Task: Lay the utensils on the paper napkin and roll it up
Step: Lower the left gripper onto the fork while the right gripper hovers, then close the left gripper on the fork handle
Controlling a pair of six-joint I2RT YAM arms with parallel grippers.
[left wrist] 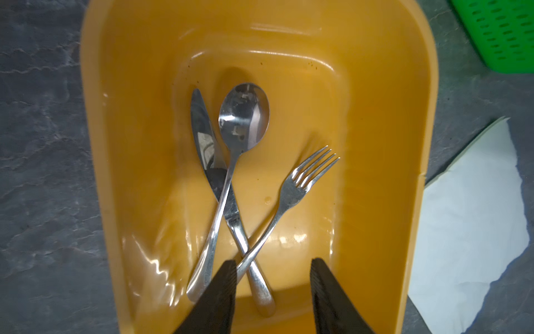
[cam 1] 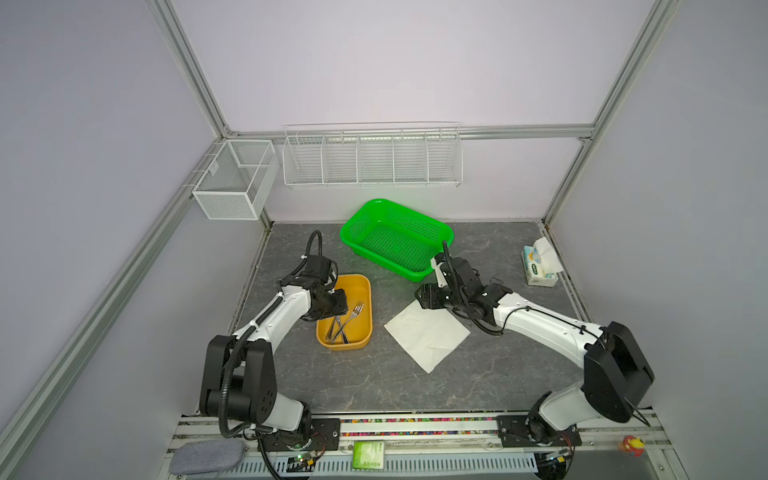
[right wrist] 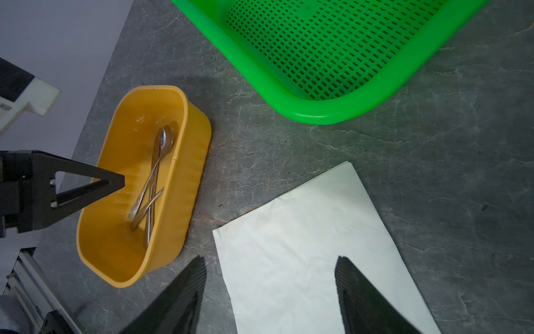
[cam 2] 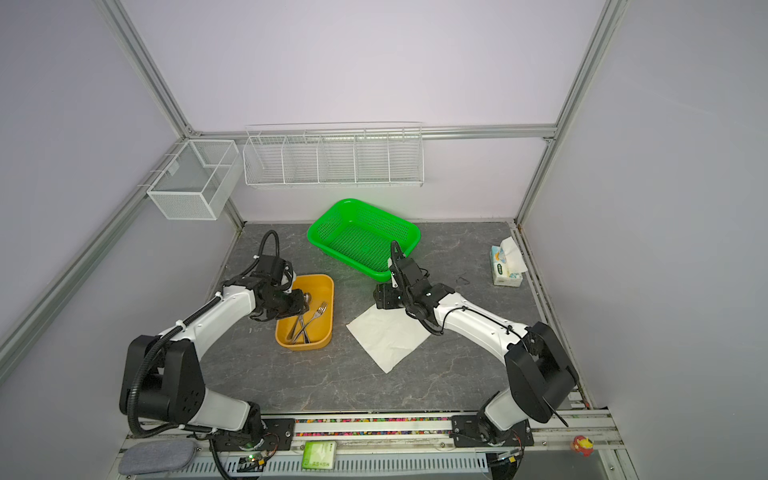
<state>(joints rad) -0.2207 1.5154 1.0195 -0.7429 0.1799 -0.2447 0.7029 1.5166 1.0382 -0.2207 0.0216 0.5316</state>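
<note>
The table [cam 1: 415, 390] is dark grey, stone-patterned with pale veins. The tub [left wrist: 375, 115] is mustard yellow and glossy, and the utensils [left wrist: 244, 115] are shiny silver. The paper napkin [cam 1: 426, 336] is plain white. The basket [right wrist: 332, 114] is bright green, perforated in neat rows of small slots. The tissue pack [cam 1: 536, 266] is blue and white with a touch of green. The left tool [left wrist: 273, 264] and right tool [right wrist: 270, 260] are black, finely ribbed on their inner faces. The wire racks [cam 1: 372, 160] are white.
</note>
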